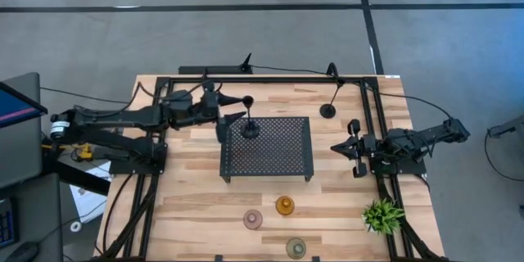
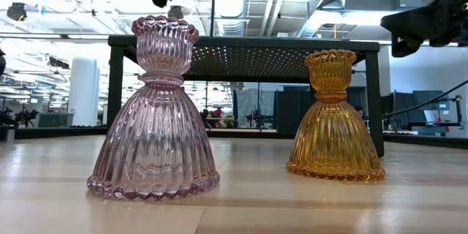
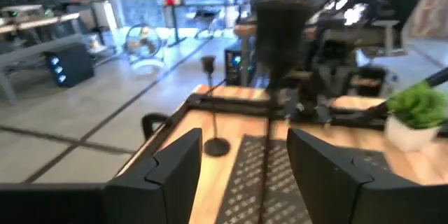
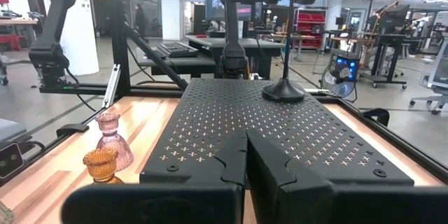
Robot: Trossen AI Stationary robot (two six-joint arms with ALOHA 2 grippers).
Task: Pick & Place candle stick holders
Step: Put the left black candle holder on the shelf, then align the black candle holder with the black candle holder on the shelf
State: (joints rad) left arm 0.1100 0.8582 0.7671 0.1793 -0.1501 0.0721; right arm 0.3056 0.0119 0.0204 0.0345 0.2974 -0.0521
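Observation:
A slim black stemmed holder (image 1: 249, 123) stands upright with its round base on the black perforated tray (image 1: 278, 160), near the tray's far left corner. My left gripper (image 1: 236, 116) is open, with one finger on each side of the holder's stem (image 3: 267, 150) and not touching it. The second stemmed holder (image 1: 329, 108) stands on the table beyond the tray's far right corner. The pink (image 1: 253, 219), amber (image 1: 284, 205) and green (image 1: 295, 247) glass holders stand on the table near its front edge. My right gripper (image 1: 358, 149) is shut and empty, to the right of the tray.
A small green plant (image 1: 382, 214) in a white pot stands at the front right. A black frame (image 1: 270, 79) runs along the table's far edge and both sides. Bare wood lies left of the tray and between the tray and the glass holders.

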